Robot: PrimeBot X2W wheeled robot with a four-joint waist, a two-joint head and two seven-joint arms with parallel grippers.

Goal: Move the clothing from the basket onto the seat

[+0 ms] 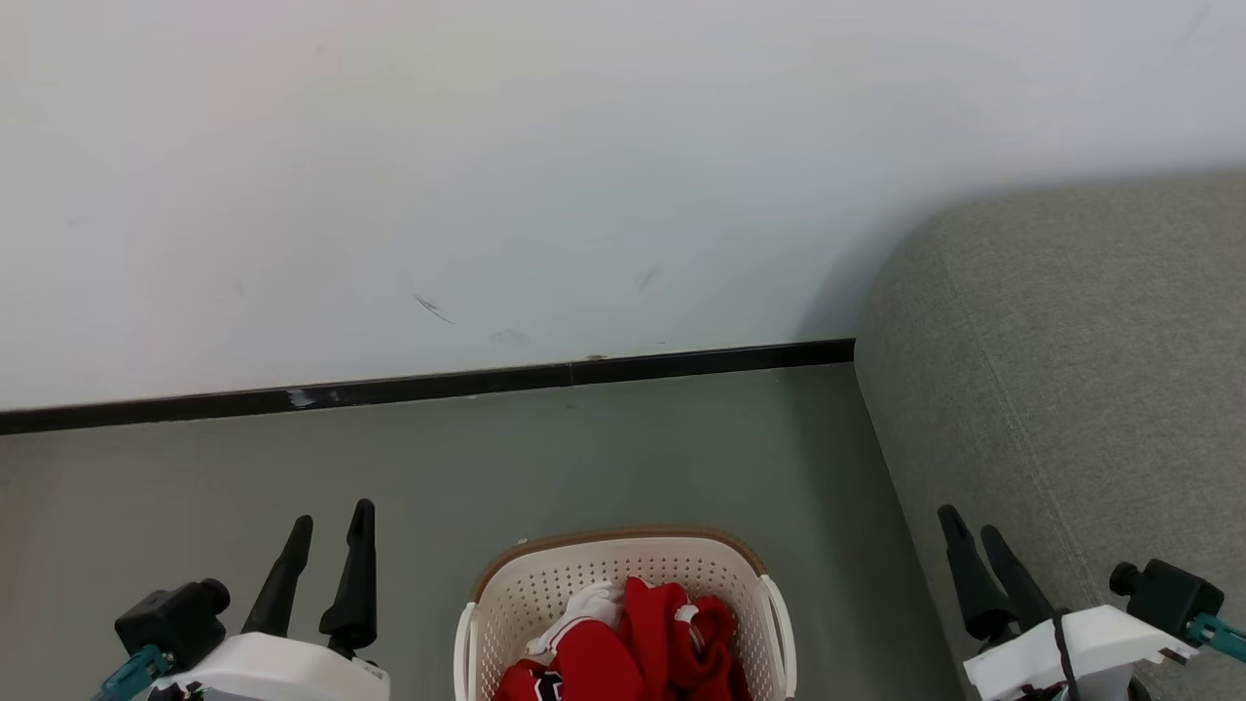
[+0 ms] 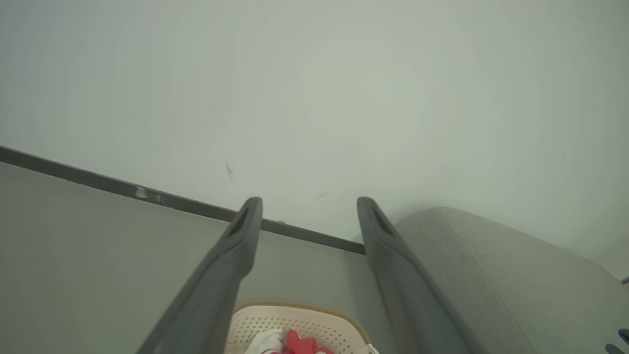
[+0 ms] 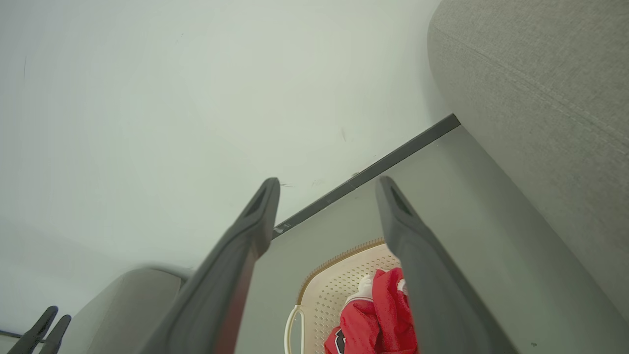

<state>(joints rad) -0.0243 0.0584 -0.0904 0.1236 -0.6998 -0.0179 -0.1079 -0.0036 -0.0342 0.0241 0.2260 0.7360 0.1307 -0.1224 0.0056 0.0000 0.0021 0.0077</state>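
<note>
Where the perforated basket [image 1: 526,589] curves, soft clothing [image 1: 662,633] crumples.

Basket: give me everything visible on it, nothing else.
The basket is cream-white plastic, oval, with perforated walls, a brown woven-look rim and a loop handle on each side. It stands upright on the grey floor, left of the seat and apart from it, cut off by the bottom edge of the head view. Red and white clothing lies piled inside.
</note>
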